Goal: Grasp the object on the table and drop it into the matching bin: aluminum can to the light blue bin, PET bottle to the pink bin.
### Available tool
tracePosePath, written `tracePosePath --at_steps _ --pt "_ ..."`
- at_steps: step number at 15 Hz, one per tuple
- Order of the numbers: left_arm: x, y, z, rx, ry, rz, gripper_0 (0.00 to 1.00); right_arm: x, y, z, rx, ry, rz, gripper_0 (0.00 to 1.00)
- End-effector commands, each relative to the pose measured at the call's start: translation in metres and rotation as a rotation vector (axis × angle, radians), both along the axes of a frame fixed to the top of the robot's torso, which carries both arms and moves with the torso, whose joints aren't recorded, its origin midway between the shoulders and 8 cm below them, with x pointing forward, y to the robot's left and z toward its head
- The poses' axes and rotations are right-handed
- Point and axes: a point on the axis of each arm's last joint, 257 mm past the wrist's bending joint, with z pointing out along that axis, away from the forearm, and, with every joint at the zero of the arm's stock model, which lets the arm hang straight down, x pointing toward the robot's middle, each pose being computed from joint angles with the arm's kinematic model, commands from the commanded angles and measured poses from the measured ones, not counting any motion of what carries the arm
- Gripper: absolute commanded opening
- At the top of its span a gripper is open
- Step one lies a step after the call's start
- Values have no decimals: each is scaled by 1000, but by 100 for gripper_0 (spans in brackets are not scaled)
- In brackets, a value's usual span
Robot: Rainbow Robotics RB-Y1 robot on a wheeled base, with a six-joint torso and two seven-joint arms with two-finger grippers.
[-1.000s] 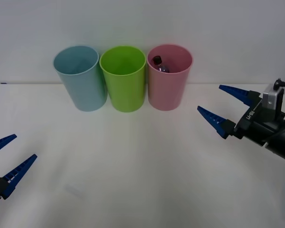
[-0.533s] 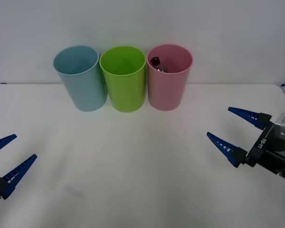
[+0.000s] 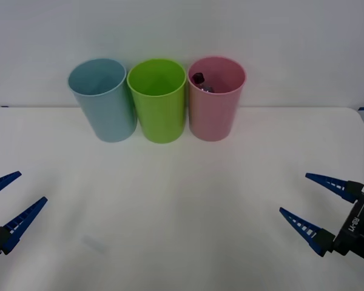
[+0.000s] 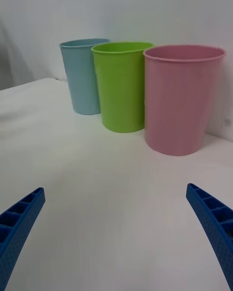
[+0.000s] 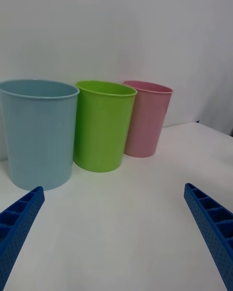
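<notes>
The PET bottle (image 3: pixel 202 82) lies inside the pink bin (image 3: pixel 215 112), only its dark cap and clear neck showing over the rim. The pink bin (image 4: pixel 181 104) (image 5: pixel 146 121) stands at the right end of a row at the back of the white table (image 3: pixel 182 206). The light blue bin (image 3: pixel 104 103) (image 4: pixel 83 77) (image 5: pixel 38 136) is at the left end. My right gripper (image 3: pixel 315 203) is open and empty, well above the table's front right. My left gripper (image 3: pixel 12 197) hangs open and empty at the front left.
A green bin (image 3: pixel 159 103) (image 4: pixel 121 89) (image 5: pixel 103 126) stands between the blue and pink ones, touching both. A plain white wall rises behind the row. The table's right corner (image 3: pixel 359 110) lies beyond the right arm.
My right gripper has drawn back from beside the pink bin toward the front right corner and lower, staying open. The bottle has settled a little inside the pink bin. The left arm has not moved.
</notes>
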Motion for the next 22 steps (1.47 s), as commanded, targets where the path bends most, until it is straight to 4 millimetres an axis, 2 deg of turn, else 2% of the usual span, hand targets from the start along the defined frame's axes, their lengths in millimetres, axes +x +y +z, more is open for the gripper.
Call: tracePosePath --at_steps 1,9,17,22 --pt "0 0 0 0 0 0 100 -14 -7 -8 -4 25 0 100" --pt "0 0 0 0 0 0 100 -42 -17 -26 -9 49 25 100" --pt "0 0 0 0 0 0 100 -59 -46 -43 -43 68 12 100" --pt "0 0 0 0 0 0 100 -65 -46 -45 -37 70 33 100"
